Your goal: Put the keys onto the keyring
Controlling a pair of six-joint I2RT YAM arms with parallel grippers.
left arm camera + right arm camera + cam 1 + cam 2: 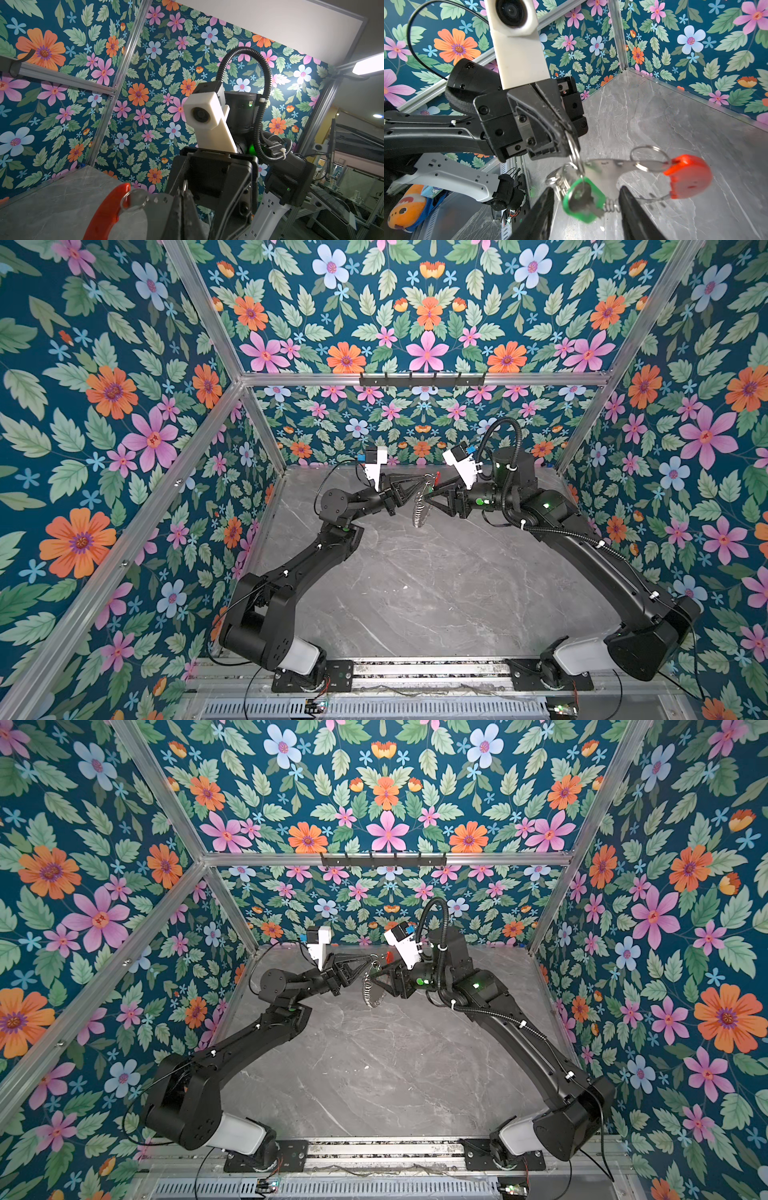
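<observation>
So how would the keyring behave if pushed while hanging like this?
Likely floppy as a whole: the keyring dangles from one small loop pinched by the left gripper, so a push would probably swing it. The green key hangs loose and would likely swivel away.

Two arms reach inward, pincers meeting tip to tip.
The left arm [299,560] rises from its base, bends at the elbow and stretches the left pincer [566,133] toward the right, jaws pressed together. The right arm [590,556] mirrors it, the right pincer [586,188] pointing left with its fingers [633,207] standing apart. The two tips sit just beside each other, both raised in the air.
</observation>
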